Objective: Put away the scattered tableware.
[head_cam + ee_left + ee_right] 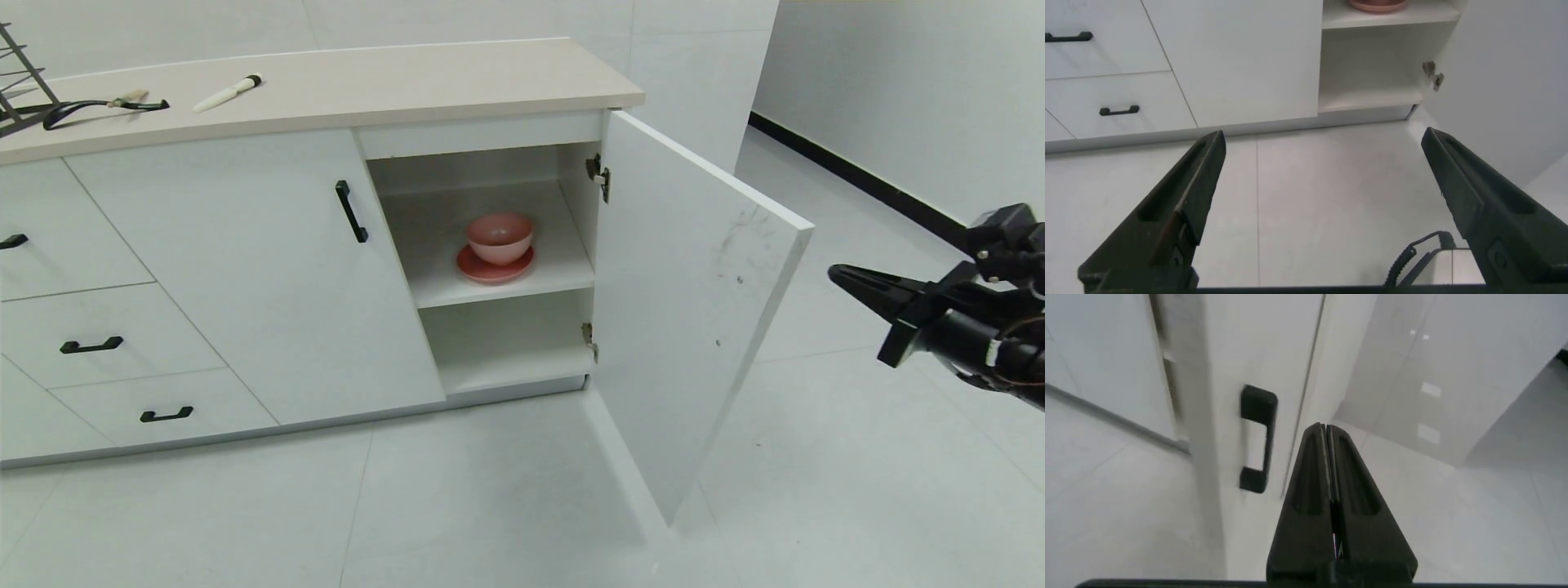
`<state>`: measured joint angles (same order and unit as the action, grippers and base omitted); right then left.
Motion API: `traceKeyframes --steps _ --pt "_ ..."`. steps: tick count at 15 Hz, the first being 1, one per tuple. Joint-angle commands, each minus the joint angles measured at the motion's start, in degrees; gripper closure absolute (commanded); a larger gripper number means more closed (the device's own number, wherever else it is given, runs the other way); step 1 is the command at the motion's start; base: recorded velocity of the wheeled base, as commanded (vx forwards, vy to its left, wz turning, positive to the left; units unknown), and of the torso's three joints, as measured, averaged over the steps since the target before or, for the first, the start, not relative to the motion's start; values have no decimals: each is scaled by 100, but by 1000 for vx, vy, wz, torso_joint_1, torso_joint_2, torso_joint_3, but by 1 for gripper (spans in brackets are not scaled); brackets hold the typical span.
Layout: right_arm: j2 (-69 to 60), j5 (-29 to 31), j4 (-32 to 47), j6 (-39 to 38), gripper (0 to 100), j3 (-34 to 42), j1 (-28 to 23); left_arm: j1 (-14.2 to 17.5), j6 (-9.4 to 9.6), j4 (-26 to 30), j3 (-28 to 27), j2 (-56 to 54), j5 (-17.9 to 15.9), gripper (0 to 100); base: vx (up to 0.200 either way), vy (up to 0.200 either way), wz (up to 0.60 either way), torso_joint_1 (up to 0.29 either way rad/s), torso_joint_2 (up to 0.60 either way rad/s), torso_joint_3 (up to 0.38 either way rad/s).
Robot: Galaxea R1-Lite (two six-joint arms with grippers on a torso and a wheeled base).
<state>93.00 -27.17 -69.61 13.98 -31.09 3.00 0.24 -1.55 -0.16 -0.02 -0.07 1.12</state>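
Note:
A pink bowl [499, 237] stands on a pink plate [493, 267] on the upper shelf of the open cupboard [490, 290]; the plate's rim [1376, 5] peeks into the left wrist view. The cupboard door [694, 302] is swung wide open. My right gripper [841, 275] is shut and empty, held in the air to the right of the door's outer edge; it points at the door's black handle [1256, 441]. My left gripper [1323, 155] is open with nothing between its fingers, high over the floor in front of the cupboard.
On the beige countertop [392, 77] lie a white knife [224, 93] and a black-handled utensil [102, 106] beside a wire rack [16, 82]. Drawers with black handles [91, 345] sit to the left. Open tiled floor [490, 506] spreads in front.

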Motion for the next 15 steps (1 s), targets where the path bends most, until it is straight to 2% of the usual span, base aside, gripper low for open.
traceKeyframes --steps 1,5,15 --pt "948 -16 -26 8 100 -583 43 2 5 7 2 7 2 0 0 0 0 0 0 0" --pt "1247 -16 -35 8 100 -1145 104 2 -3 7 2 7 2 0 0 0 0 0 0 0" --pt "1247 -157 -246 26 100 -1251 588 2 -21 7 2 7 2 0 0 0 0 0 0 0"
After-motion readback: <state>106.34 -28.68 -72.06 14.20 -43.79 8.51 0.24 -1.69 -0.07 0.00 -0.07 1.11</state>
